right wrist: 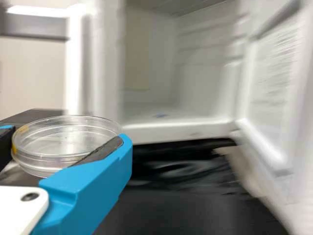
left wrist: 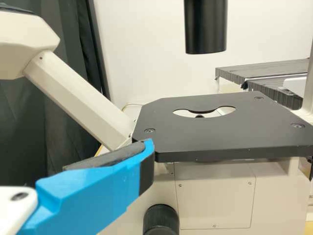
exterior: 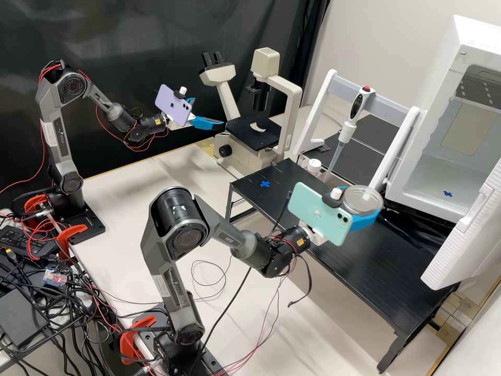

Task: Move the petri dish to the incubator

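A black curtain [exterior: 156,31] hangs beside a pale wall [exterior: 386,31] — below, a cream tabletop [exterior: 117,193] and a black-topped stand [exterior: 376,266].

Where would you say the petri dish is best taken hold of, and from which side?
Probably by its round outer wall, coming in horizontally, with the fingers on opposite sides. The petri dish is shallow and broad and sits roughly level, so its wall faces outward and its top can stay untouched. The right gripper holds it much like that.
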`<state>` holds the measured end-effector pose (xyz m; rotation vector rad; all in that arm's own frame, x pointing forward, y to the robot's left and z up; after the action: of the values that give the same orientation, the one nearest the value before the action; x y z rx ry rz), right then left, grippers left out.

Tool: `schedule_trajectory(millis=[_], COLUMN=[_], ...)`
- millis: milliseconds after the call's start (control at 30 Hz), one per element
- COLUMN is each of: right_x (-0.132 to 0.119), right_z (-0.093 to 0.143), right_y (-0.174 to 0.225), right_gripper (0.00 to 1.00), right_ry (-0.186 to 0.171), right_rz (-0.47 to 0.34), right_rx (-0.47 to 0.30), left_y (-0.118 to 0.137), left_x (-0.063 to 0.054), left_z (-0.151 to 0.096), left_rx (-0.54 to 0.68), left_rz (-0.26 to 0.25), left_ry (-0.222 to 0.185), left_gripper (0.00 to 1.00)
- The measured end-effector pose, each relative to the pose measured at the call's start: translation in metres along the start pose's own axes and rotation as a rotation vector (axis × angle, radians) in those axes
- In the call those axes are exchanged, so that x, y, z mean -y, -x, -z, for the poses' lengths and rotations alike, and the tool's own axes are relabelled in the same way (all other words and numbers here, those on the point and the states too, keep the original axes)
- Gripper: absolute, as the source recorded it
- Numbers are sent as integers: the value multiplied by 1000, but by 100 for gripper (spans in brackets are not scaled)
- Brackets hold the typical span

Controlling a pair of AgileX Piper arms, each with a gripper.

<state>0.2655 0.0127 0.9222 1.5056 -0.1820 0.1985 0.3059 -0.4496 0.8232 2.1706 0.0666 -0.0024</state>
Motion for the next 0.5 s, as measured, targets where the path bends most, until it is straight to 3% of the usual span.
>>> schedule_trajectory(millis=[100,300,500], right_x=[-17,-31,-35], right_z=[-2,-8,-17], right_y=[-16,-54,-99], right_gripper=[0,0,0], right_ry=[16,38,18], right_rz=[-41,-49,-39], right_rx=[10,50,115], left_y=[0,0,0], left_x=[0,0,0], left_z=[0,0,0], left_rx=[0,0,0], left_rz=[0,0,0], left_ry=[0,0,0], left_gripper=[100,100,100])
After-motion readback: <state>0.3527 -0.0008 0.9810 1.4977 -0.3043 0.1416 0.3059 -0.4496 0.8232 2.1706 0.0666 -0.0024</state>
